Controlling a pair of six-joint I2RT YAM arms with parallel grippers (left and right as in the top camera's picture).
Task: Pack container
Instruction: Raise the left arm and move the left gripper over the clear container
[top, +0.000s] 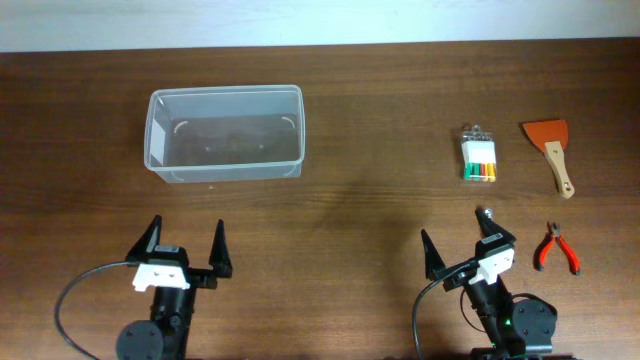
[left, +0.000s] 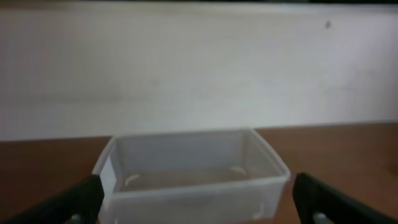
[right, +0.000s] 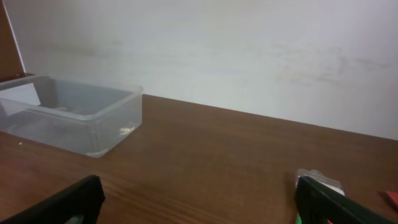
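Note:
The container (top: 226, 172), a clear plastic tub, stands at the back left of the brown table, and nothing shows inside it. My left gripper (top: 187, 232) is moving above the table near the front edge, straight in front of the tub and apart from it, open and empty. In the left wrist view the container (left: 186, 155) fills the space between the spread fingers (left: 84, 199). Near the front edge on the right, my right gripper (top: 456, 230) is open and holds nothing. In its wrist view the container (right: 115, 121) lies far off to the left.
A pack of coloured markers (top: 480, 157) lies at the right, just beyond my right gripper; it shows as markers (right: 320, 179) by the right finger. An orange scraper (top: 551, 150) with a wooden handle and red-handled pliers (top: 556, 250) lie further right. A pale wall rises behind the table.

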